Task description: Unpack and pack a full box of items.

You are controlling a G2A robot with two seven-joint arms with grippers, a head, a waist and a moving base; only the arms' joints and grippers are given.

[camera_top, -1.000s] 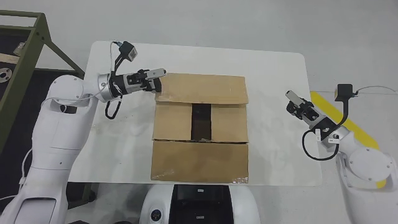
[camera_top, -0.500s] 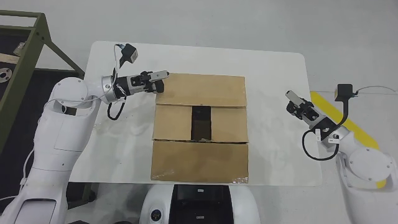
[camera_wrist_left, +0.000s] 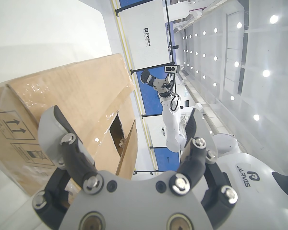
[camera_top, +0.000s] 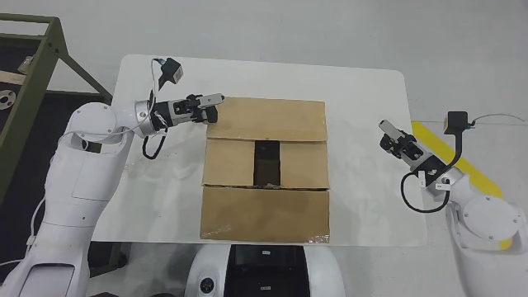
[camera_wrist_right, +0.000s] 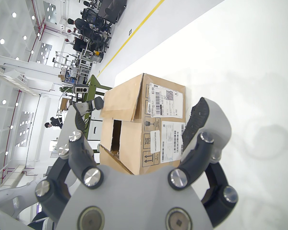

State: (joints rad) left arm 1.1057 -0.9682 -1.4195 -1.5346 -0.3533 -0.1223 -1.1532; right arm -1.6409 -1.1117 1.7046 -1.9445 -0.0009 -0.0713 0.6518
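White table [camera_top: 363,99] is seen from above on a pale grey floor, with a green rack [camera_top: 33,58] beside its left end and a yellow line [camera_top: 458,161] on the floor past its right end; a box [camera_top: 266,169] of brown cardboard is set at the middle of the table.

The left gripper [camera_top: 213,107] is held at the box's far left corner, just beside the edge of the far flap; its fingers [camera_wrist_left: 55,130] are spread wide and nothing is gripped between them; one finger is seen against the box's side in the left wrist view, but whether the cardboard is touched cannot be told. The right gripper [camera_top: 384,132] is held over the table's right end, well apart from the box and pointed towards it; its fingers [camera_wrist_right: 199,118] are likewise spread wide and nothing is held.

The box's far and near flaps are folded inward; the two inner flaps are laid flat across the top, and a dark rectangular gap [camera_top: 266,162] is left between them; what is inside cannot be made out. White labels [camera_wrist_right: 169,111] are stuck on the side turned to the right gripper.
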